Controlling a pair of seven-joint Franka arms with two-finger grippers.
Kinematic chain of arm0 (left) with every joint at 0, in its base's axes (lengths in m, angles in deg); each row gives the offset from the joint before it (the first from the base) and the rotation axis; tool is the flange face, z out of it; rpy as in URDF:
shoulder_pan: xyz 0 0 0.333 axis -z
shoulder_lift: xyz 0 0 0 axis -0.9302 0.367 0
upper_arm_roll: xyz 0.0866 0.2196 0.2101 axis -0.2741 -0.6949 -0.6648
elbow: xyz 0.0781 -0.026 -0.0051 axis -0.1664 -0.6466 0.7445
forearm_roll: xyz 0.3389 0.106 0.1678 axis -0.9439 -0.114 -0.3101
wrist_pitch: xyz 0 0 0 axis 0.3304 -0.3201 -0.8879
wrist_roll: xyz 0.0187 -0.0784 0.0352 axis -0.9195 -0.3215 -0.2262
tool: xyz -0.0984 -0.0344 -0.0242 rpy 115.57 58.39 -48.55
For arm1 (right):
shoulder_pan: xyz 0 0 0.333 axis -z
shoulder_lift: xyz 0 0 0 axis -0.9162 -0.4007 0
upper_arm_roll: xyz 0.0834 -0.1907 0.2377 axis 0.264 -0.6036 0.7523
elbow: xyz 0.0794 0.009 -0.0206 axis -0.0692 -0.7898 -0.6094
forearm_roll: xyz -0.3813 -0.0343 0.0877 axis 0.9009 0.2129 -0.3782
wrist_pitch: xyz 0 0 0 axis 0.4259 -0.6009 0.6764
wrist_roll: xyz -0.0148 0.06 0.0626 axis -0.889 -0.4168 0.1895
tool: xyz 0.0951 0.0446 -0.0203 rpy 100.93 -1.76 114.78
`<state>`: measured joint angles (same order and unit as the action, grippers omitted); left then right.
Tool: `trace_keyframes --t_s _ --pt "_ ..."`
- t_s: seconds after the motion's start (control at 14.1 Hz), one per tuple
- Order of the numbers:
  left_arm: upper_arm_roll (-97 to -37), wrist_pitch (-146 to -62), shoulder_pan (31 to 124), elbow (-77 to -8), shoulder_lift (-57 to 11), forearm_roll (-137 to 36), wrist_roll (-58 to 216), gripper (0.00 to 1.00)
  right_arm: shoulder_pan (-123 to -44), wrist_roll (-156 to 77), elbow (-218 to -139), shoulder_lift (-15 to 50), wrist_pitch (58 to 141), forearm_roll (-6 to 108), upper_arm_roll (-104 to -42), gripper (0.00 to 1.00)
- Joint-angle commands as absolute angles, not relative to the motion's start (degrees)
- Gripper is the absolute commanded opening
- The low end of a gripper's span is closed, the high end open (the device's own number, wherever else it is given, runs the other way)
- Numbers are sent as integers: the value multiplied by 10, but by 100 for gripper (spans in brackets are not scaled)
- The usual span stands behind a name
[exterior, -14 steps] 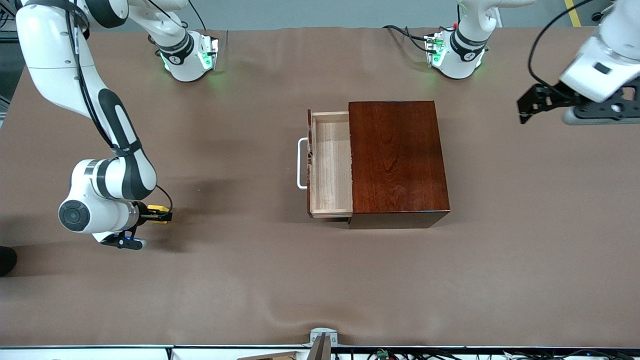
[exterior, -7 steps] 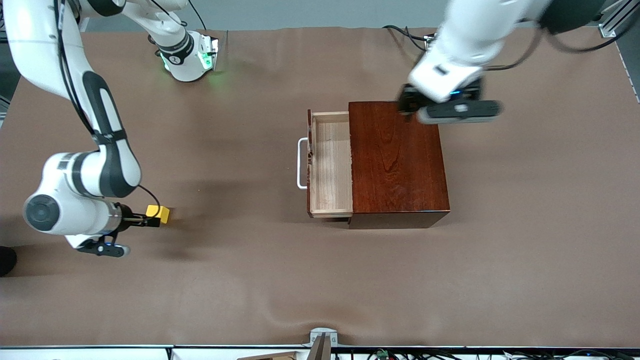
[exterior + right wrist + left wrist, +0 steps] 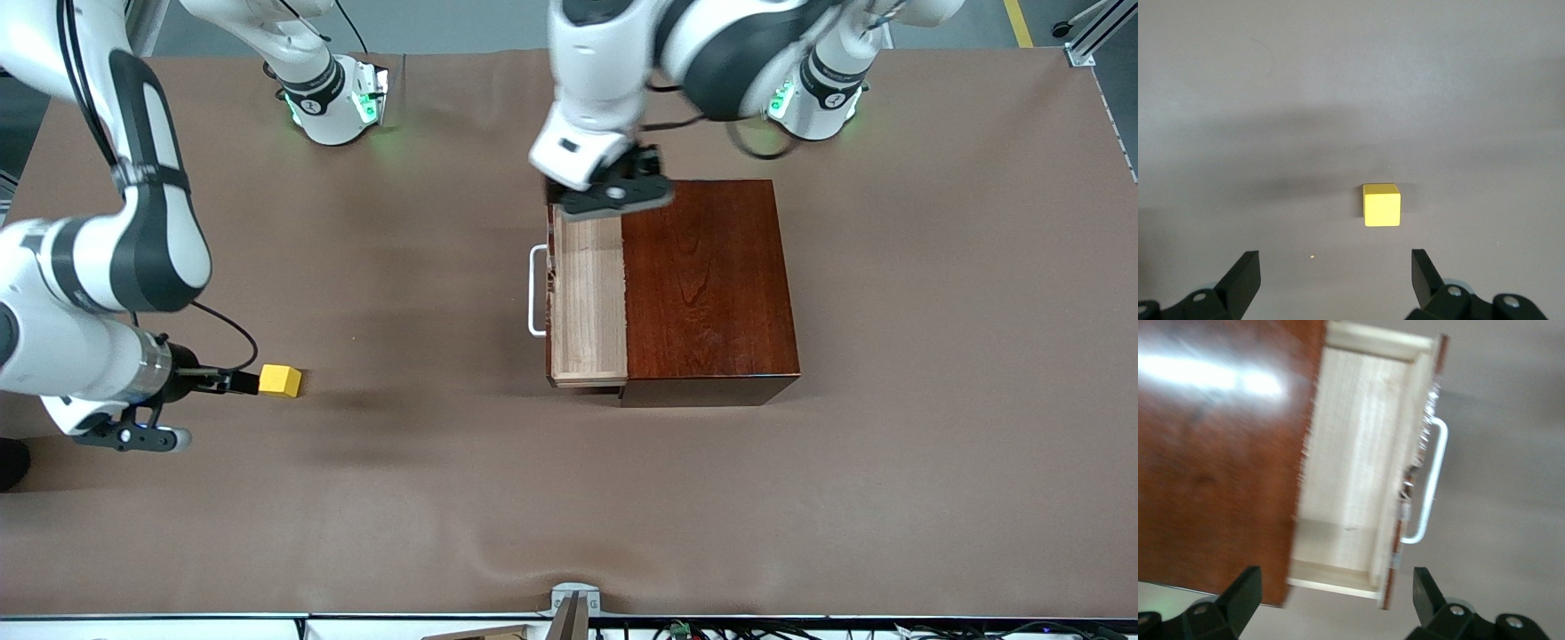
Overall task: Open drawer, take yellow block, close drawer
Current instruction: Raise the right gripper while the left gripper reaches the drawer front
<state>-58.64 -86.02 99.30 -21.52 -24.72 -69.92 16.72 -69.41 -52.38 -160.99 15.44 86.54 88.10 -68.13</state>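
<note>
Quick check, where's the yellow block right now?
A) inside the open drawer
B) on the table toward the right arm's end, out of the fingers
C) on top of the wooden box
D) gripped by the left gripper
B: the yellow block sits on the bare table just ahead of the open right gripper, while the drawer is pulled out and empty, with the left gripper over it.
</note>
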Motion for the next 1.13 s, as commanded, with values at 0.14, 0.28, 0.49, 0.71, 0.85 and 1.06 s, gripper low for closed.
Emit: trace_keyframes --t_s 0.14,0.28,0.49,0.71,0.85,1.06 --pt "-660 -930 1104 -134 -156 -721 33 100 -695 -522 -1598 222 792 883 -679 100" --pt "-732 -981 1176 -132 -138 -720 -24 100 -702 -524 -1572 242 733 885 -681 100" --pt "-774 -1058 1217 -130 -95 -719 -111 100 -699 -523 -1559 283 692 885 -681 100" --pt "-776 -1106 1219 -130 -63 -720 -154 100 -696 -521 -1562 323 684 884 -684 100" --pt "-776 -1111 1219 -132 -49 -721 -173 100 -700 -511 -1566 351 644 884 -685 100" --pt "-782 -1112 1216 -135 -23 -723 -213 100 -687 -510 -1579 369 631 884 -687 100"
